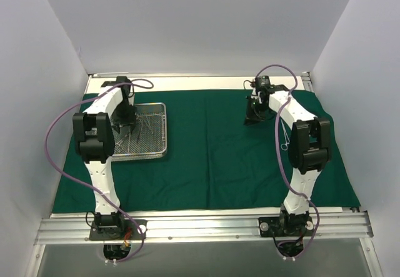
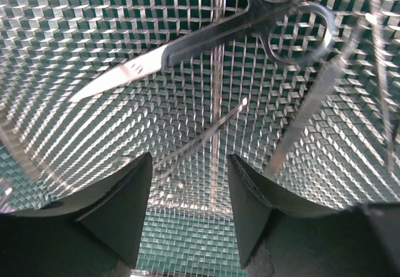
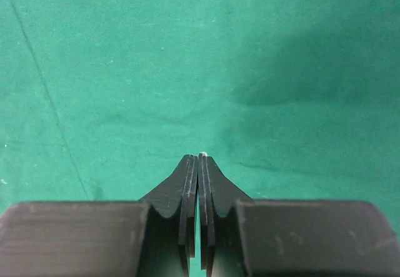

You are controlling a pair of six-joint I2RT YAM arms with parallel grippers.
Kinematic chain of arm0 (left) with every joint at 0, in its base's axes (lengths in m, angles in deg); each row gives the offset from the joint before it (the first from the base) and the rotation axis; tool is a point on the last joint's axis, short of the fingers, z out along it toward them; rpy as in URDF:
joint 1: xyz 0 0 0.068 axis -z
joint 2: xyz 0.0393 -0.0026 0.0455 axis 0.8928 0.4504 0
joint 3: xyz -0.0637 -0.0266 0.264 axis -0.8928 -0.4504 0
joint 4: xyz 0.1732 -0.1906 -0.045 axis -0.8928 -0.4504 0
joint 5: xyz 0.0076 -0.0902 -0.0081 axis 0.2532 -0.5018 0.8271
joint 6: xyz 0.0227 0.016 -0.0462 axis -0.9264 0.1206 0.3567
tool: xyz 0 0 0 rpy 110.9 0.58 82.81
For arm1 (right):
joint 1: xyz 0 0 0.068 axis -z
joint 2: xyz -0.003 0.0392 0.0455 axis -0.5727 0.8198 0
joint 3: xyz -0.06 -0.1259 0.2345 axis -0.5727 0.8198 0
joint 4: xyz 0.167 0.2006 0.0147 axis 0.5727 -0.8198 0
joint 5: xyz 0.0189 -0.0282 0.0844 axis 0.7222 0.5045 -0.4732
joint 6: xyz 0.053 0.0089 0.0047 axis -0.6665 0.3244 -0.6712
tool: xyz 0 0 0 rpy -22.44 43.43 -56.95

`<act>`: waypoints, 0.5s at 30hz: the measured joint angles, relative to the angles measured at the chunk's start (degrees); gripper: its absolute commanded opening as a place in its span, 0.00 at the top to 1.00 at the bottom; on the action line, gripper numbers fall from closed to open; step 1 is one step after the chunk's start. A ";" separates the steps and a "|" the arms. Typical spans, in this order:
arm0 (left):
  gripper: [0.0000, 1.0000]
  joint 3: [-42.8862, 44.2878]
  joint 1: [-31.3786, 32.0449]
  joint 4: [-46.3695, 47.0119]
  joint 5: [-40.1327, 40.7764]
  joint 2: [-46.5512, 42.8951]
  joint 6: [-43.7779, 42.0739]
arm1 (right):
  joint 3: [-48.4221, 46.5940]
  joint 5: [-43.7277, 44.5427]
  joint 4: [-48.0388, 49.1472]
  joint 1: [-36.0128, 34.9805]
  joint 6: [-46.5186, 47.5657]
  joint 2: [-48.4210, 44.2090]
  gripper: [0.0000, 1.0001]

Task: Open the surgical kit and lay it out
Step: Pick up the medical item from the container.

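Hovering over the wire tray (image 2: 75, 33), held left claw (image 2: 189, 164) spread near scissors (image 2: 206, 36) and a thin rod (image 2: 206, 133), right claw (image 3: 198, 158) pressed together (tips touching) above green cloth (image 3: 125, 70).

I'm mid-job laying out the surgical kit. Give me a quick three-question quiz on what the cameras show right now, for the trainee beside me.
1. True or false: the right tool is shut and holds nothing.
2. Pick one: the left tool is (A) open over the wire-mesh tray, (B) shut on a clamp, (C) parked beyond the table edge.
3. Short answer: what colour is the cloth lying under the tray?

Key: 1 true; 2 A; 3 dark green.
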 measured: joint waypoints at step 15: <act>0.69 -0.24 -0.17 0.94 -0.66 3.43 0.02 | 1.70 -0.46 -0.07 1.42 0.11 -1.16 1.00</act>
